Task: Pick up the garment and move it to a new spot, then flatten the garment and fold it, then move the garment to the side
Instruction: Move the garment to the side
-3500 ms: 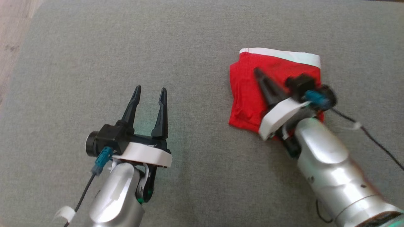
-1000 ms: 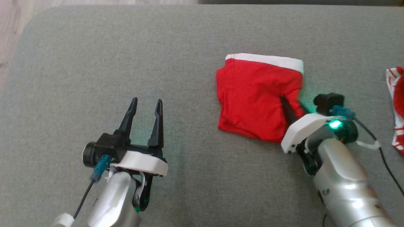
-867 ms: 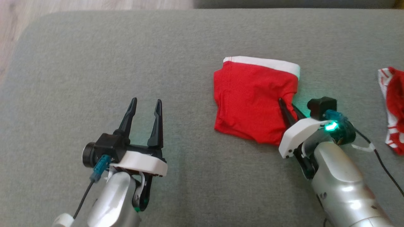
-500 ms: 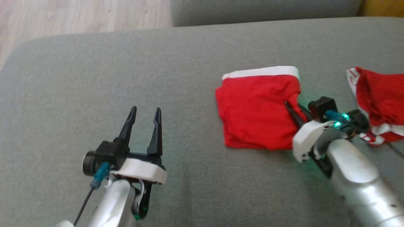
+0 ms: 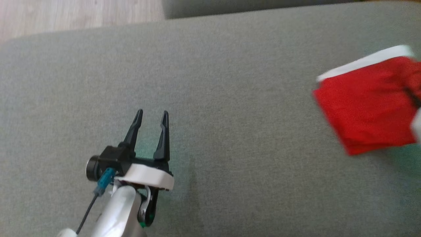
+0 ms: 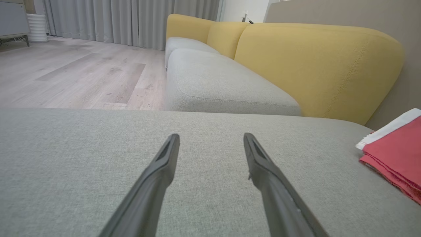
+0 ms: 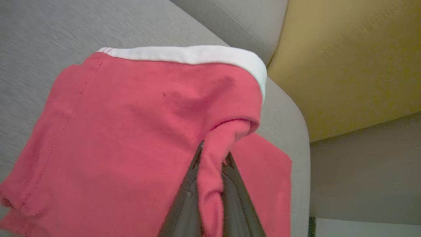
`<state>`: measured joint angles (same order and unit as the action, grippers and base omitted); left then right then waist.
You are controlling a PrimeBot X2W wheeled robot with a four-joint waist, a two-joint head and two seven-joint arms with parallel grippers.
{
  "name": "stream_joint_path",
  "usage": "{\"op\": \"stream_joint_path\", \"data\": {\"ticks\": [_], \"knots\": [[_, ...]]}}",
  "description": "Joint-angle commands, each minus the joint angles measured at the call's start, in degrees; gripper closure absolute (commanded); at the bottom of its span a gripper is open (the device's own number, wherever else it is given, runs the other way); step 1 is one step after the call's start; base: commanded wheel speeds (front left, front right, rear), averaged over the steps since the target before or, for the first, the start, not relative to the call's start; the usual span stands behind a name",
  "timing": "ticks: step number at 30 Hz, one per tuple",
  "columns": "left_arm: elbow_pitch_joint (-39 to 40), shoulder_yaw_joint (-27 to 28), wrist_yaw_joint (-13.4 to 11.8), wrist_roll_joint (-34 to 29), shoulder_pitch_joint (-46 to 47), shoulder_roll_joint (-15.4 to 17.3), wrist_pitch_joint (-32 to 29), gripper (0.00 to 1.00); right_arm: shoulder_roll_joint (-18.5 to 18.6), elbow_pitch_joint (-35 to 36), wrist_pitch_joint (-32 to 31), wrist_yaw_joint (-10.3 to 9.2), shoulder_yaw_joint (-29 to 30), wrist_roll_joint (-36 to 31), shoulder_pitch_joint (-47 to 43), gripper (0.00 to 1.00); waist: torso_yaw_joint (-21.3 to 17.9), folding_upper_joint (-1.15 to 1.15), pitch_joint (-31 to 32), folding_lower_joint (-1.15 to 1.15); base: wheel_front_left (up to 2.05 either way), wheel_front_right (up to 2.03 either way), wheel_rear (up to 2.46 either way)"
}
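Grey sofa cushion (image 5: 230, 98) beneath me. My right fingers (image 7: 189, 194) pinch a fold of the red boxer shorts (image 7: 131, 131); my left fingers (image 5: 163, 131) stand spread, well apart.

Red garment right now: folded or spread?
Folded. The garment is a compact rectangle with stacked layers at its edge, white waistband along one side.

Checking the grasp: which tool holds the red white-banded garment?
The right tool, shut on a fold of the red garment; the left tool stands open, apart from it.
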<state>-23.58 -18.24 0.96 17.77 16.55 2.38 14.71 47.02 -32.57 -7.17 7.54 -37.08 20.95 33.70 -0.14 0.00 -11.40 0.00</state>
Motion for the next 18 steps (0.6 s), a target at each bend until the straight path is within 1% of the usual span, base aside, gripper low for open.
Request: {"op": "stream_joint_path", "data": {"ticks": [1,4,7,10,12,18], "knots": [[2.1,1.6,-0.2,0.5,2.7,0.5,0.3,0.0,4.0,0.0,-0.4,-0.05,0.1,0.4,1.1,1.0,0.7,0.0,-1.9,0.0,0.0,0.0,0.0],[2.2,1.6,-0.2,0.4,3.6,0.5,0.3,0.0,6.9,-3.3,-0.7,-0.05,1.7,-0.6,1.7,1.0,1.3,0.0,-3.9,0.0,0.0,0.0,0.0],[2.3,1.5,-0.1,0.5,4.5,0.5,0.3,0.0,7.9,-7.4,-0.2,-0.05,4.3,-2.2,2.4,1.0,2.1,0.0,-5.5,0.0,0.0,0.0,0.0],[2.3,1.5,-0.1,0.6,5.2,0.5,0.3,0.0,8.0,-11.3,-0.2,-0.05,6.4,-4.3,2.8,1.0,2.8,0.0,-6.7,0.0,0.0,0.0,0.0],[2.3,1.6,-0.1,0.5,5.3,0.5,0.3,0.0,7.9,-12.3,-0.3,-0.05,7.2,-5.0,2.9,1.0,3.0,0.0,-7.0,0.0,0.0,0.0,0.0],[2.2,2.0,0.2,0.3,5.9,0.5,0.3,0.0,6.8,-16.4,-0.9,-0.05,10.6,-10.6,3.4,1.0,3.6,0.0,-8.0,0.0,0.0,0.0,0.0]]}}
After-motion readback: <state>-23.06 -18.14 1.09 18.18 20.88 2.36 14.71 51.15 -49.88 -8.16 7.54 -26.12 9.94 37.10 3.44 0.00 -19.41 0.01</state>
